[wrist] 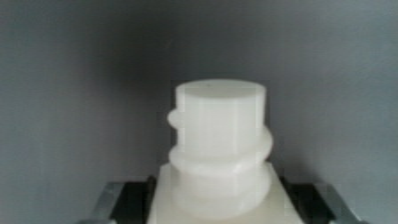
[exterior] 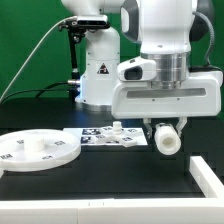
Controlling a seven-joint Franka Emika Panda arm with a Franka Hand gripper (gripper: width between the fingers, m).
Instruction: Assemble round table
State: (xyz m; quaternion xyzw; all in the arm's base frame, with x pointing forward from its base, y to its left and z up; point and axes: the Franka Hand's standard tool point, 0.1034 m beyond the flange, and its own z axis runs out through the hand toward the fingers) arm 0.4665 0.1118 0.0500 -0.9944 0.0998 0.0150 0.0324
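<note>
Black desk (exterior: 110,185), green backdrop; open surface under the hand (exterior: 165,129) | hand clamped on the white post (exterior: 166,144), held above the desk, exterior view's right | post: short cylinder, side knob | rimmed disc (exterior: 38,150) flat at the left, well apart | white block (exterior: 208,178) near right edge.

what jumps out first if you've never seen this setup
The gripper, centre-right in the exterior view, is shut on the white post, which stands in the wrist view's lower middle. At the exterior view's left the big disc lies flat, with the marker board between it and the post.
</note>
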